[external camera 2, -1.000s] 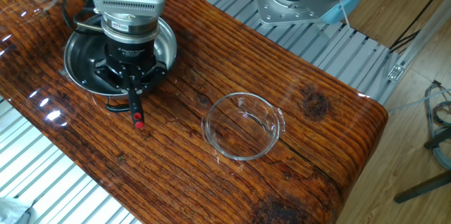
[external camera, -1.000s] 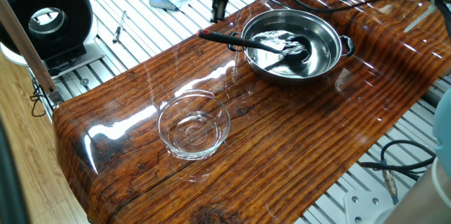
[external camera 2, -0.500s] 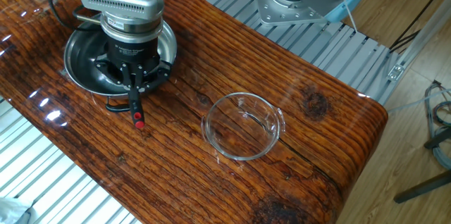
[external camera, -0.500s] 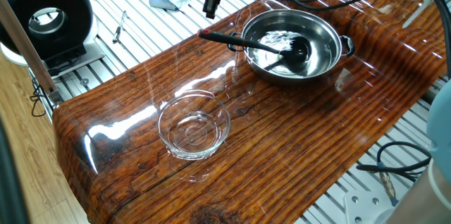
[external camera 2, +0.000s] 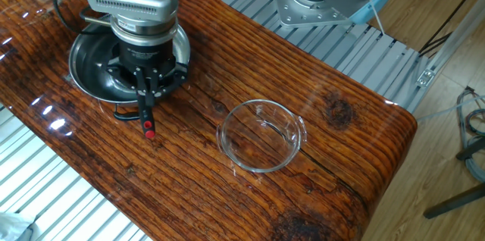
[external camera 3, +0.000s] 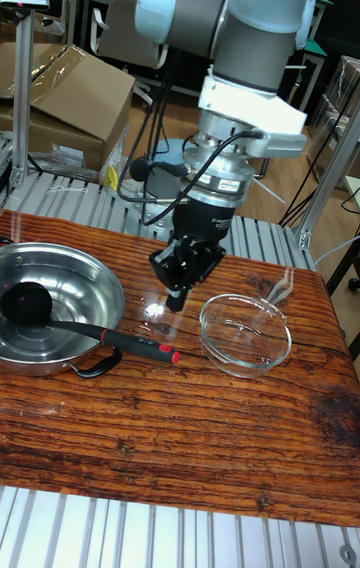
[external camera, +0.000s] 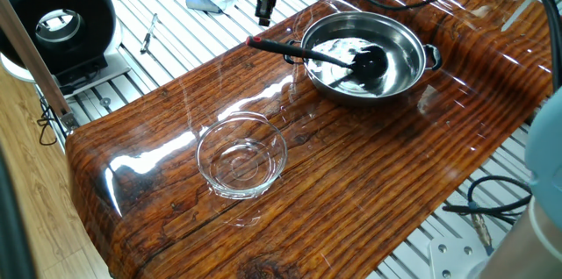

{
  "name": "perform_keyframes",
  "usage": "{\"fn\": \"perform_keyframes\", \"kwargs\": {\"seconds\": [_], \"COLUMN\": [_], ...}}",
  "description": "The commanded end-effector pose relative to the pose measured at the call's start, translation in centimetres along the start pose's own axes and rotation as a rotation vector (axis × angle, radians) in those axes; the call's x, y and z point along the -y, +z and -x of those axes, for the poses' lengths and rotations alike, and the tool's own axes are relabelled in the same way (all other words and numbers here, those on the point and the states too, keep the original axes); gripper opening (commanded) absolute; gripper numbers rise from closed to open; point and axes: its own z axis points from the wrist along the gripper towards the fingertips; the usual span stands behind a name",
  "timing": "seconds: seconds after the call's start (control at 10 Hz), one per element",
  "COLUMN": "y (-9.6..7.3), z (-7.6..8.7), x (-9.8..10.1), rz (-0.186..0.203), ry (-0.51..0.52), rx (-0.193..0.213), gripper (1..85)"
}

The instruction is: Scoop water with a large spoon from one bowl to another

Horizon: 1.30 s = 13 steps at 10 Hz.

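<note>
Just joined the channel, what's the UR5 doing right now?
It's set up for a water transfer. The ladle lies unheld, scoop in the steel bowl, handle resting on the rim and sticking out above the table. The gripper hangs above the handle, not touching it; I can't tell whether it is open or shut. The glass bowl stands apart and looks empty.

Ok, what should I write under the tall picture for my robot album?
Robot gripper hovers above the black spoon, which rests in the steel bowl beside an empty glass bowl.
</note>
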Motion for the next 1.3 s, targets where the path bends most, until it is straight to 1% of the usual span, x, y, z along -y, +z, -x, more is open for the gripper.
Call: {"fn": "perform_keyframes", "kwargs": {"seconds": [0.0,0.1,0.2,0.3,0.4,0.5,0.8,1.0,1.2], "y": [1.8,3.0,3.7,3.9,4.2,4.5,6.0,6.8,7.8], "z": [-1.9,-1.9,-1.5,-1.5,-1.3,-1.2,-1.2,-1.2,-1.0], "x": [0.7,0.7,0.9,1.0,1.0,1.1,1.6,2.0,1.9], "rz": [0.033,0.059,0.060,0.055,0.062,0.059,0.052,0.040,0.039], "ry": [-0.123,-0.136,-0.158,-0.171,-0.180,-0.194,-0.215,-0.226,-0.231], "rx": [0.031,0.063,0.087,0.093,0.109,0.115,0.145,0.156,0.173], "gripper": [46.7,49.0,53.7,54.3,55.0,55.0,55.7,55.7,56.0]}}
